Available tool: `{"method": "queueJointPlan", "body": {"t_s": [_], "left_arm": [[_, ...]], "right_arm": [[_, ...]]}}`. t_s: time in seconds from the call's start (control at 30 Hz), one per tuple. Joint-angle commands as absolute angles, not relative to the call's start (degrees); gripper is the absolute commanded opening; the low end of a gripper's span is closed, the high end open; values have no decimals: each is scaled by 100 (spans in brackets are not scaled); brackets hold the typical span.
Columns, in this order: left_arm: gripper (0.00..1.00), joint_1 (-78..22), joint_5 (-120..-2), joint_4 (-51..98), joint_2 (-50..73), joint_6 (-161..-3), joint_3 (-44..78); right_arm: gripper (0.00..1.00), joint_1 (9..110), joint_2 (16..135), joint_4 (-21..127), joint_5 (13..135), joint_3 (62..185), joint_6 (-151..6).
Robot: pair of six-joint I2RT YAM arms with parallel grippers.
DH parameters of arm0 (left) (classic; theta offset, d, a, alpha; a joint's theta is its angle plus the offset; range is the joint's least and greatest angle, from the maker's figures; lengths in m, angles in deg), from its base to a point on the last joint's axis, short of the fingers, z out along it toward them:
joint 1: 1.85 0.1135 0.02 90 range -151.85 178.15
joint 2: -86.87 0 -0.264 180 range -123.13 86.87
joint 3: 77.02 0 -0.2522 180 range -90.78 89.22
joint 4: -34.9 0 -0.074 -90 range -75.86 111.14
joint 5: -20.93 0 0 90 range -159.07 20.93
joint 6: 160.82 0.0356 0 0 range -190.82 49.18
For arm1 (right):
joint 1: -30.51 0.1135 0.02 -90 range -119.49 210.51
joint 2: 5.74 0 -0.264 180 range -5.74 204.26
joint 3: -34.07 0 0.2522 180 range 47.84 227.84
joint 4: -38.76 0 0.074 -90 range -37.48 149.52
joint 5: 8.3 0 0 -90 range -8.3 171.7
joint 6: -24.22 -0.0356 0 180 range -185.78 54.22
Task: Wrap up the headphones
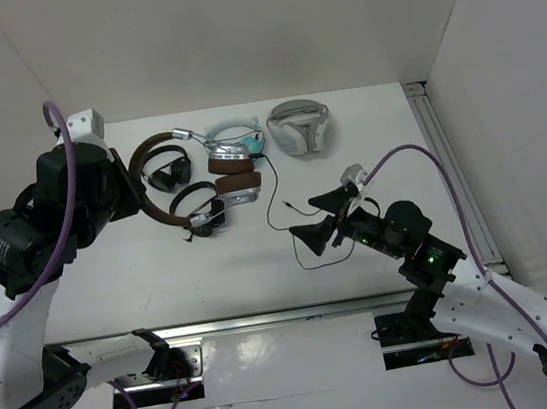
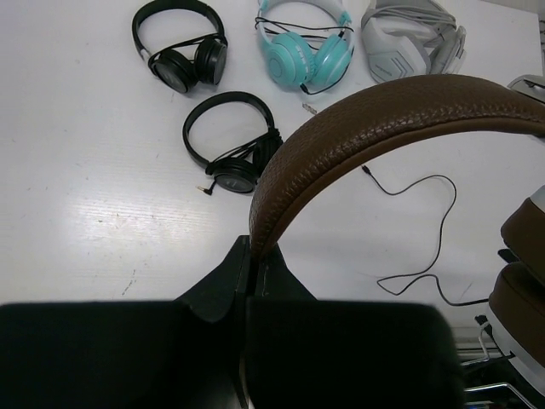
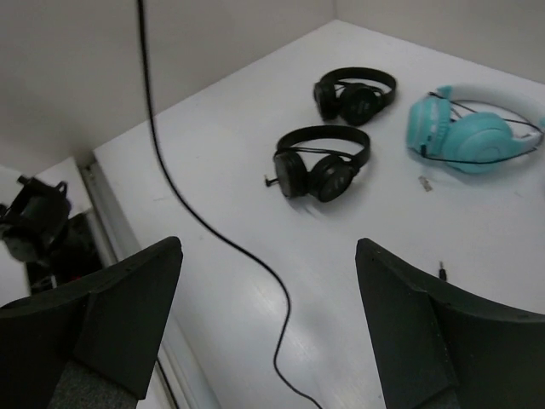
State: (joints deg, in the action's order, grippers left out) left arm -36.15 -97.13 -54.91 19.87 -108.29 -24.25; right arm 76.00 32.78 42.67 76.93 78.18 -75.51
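Note:
The headphones have a dark brown headband, brown ear pads and silver earcups. They are held up above the table at the back left. My left gripper is shut on the middle of the headband. Their thin black cable trails down to loops on the table. My right gripper is open over the middle of the table. In the right wrist view the cable runs down across the gap between the fingertips, with nothing gripped.
Two small black headphones lie at the back left. Teal headphones and white-grey headphones lie further back. A metal rail runs along the right edge, and another crosses the front.

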Motion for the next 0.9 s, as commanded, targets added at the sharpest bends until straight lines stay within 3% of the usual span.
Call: {"method": "queueJointPlan", "body": {"t_s": [0.0,0.1,0.4,0.67,0.73,0.8,0.83,0.87], "left_arm": [[0,-3586,-9825,-5225,2034,-10879,-2793],[0,-3586,-9773,-5225,1964,-10879,-2864],[0,-3586,-9667,-5225,1911,-10879,-2996],[0,-3586,-9614,-5278,1911,-10879,-2996],[0,-3586,-9614,-5278,1963,-10879,-2996],[0,-3586,-9614,-5278,1964,-10879,-2996],[0,-3586,-9614,-5278,1964,-10879,-2996],[0,-3586,-9614,-5278,1964,-10879,-2996]], "right_arm": [[90,7604,3398,4320,6546,8071,-7500],[90,7604,3539,4408,6210,8071,-7500],[85,7990,3996,3996,7851,7789,-7500],[77,7990,4497,3564,8521,7737,-7395],[71,7990,4497,3485,8522,7684,-7395],[33,7990,4550,3319,8408,7614,-7395],[21,7990,4620,3318,8356,7544,-7395],[19,7990,4620,3257,8355,7543,-7447]]}}
